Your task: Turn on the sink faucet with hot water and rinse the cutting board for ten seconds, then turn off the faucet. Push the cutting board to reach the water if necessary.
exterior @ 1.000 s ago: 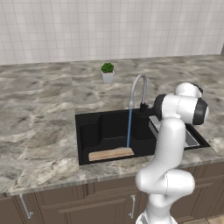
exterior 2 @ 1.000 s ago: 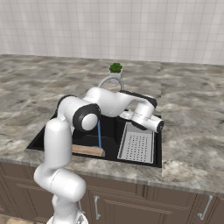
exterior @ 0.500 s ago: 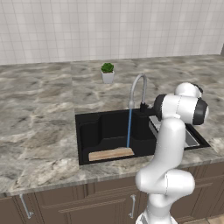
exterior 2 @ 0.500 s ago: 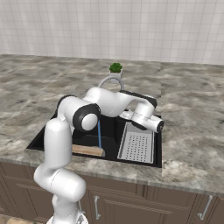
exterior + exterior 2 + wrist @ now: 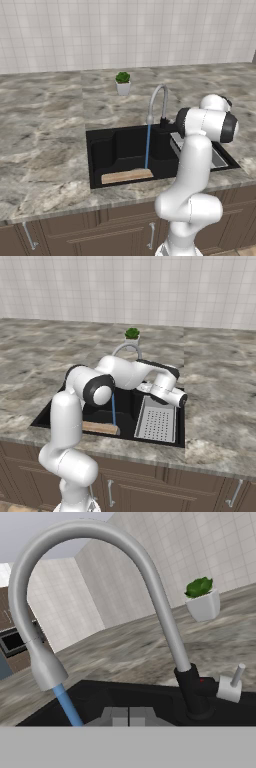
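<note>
Board lies under the running water as before; nothing has moved, so rinsing continues. Gripper fingers together, holding nothing, near the faucet.

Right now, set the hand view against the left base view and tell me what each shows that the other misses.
Hand view alone: the faucet's small handle, close up, and a dark appliance on a far wall. Left base view alone: the cutting board in the sink, the stream landing at its right end, and the cabinet fronts. Shared: the faucet, the water, the potted plant, the marble counter.
</note>
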